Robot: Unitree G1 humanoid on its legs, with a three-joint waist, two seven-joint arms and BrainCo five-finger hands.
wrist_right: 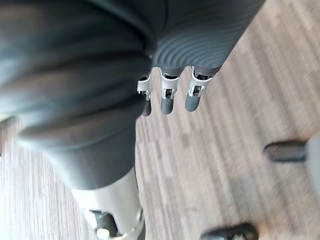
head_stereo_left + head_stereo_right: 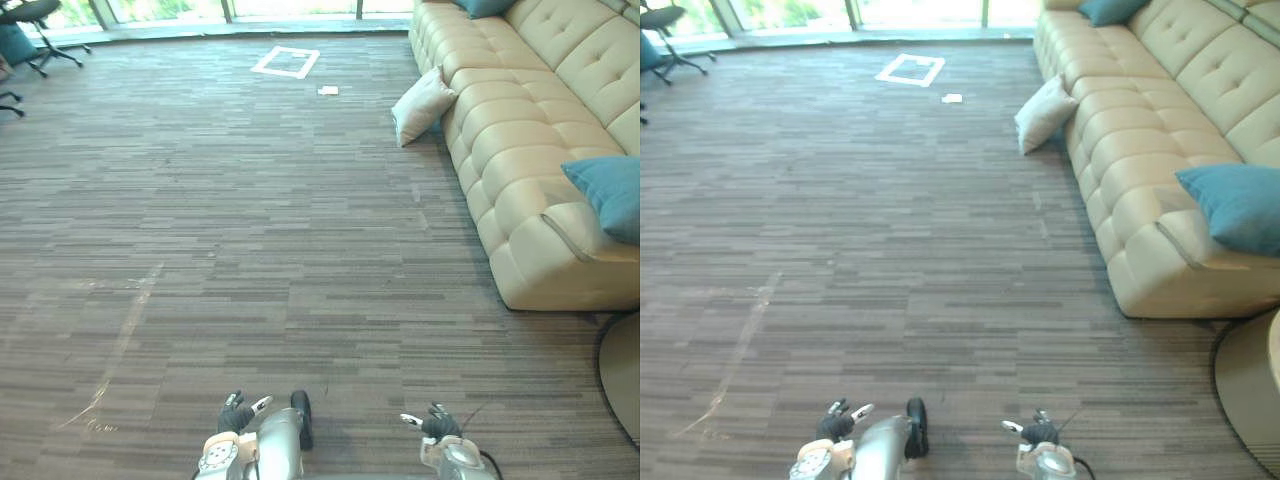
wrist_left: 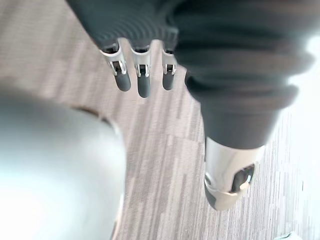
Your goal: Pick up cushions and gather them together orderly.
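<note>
Both hands low at the near edge of the head view, over bare carpet (image 2: pixel 250 250). The left hand (image 2: pixel 238 413) has its fingers straight and thumb apart, holding nothing. The right hand (image 2: pixel 435 422) is the same: relaxed, empty (each wrist view confirms it, with only floor past the fingertips).

White cushion (image 2: pixel 422 104) is on the floor at about 1 o'clock from the hands, well apart from them. It is propped on its lower edge, leaning against the front of the sofa (image 2: pixel 530 120). Its long axis runs roughly along the 1-to-7 o'clock line.

Teal cushion (image 2: pixel 608 195) is on the near end of the sofa seat at about 2 o'clock, and is the closer of the two. A second teal cushion (image 2: pixel 483 7) sits at the far end of the seat, about 12 to 1 o'clock.

Judgement: every cushion lies to the right of centre, so the right hand is the nearer one. None is within reach from here, so an approach towards 1 to 2 o'clock comes first.
</note>
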